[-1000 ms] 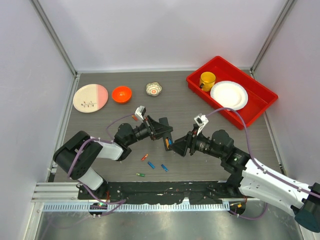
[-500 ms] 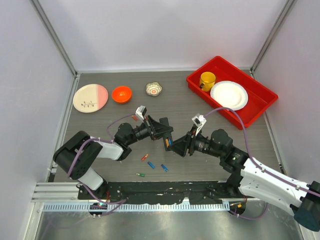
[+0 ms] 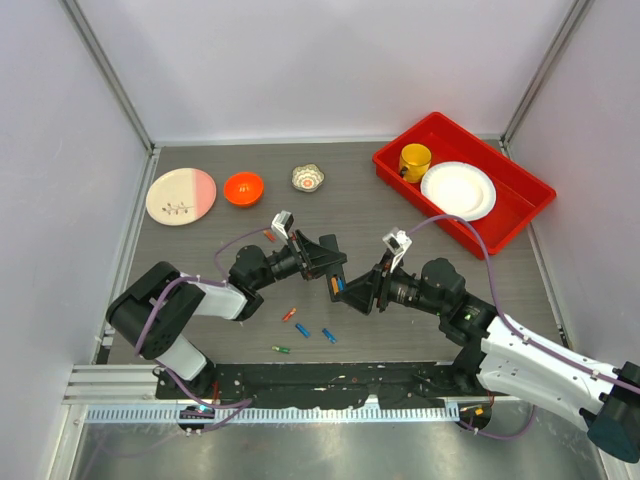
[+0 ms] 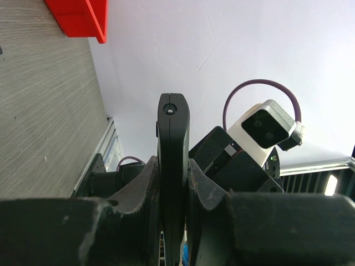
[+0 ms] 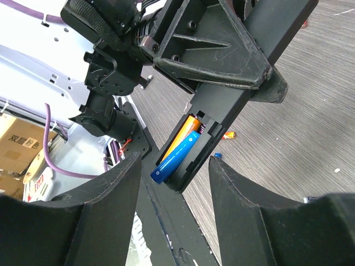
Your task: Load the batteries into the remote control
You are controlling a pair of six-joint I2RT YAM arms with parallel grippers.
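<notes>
Blue plastic marks the newest arrival: a tiny blue cylindrical battery (image 5: 175, 158) lies in the recess of the slim black plastic remote control (image 5: 227, 116), beside a tiny orange cylindrical battery (image 5: 183, 133) bedded there. Its end toward seven o'clock juts past the lip of the recess, so it looks laid in rather than fully seated.

The right gripper (image 5: 173, 162) stands just before it with fingers apart on either side, gripping nothing. Over the last second those fingers have drawn in somewhat, and in the overhead view the arm has crept slightly toward nine o'clock. I read that as closing in, probably to nudge the blue cell home. If the bay takes only two, which cannot be told, the loading is near its end.

Beyond the recess, the left gripper (image 4: 173, 169) pinches the remote control between its fingers, holding it off the worktop with the recess facing the right arm.

In the overhead view, four spare batteries (image 3: 302, 330) lie nearest the bases on the grey wood-grain worktop (image 3: 360, 200), at six o'clock of the remote and well apart from it. Above them the arms meet. The left arm lies low and reaches toward two o'clock from its base. The right arm reaches toward ten o'clock with its wrist raised.
</notes>
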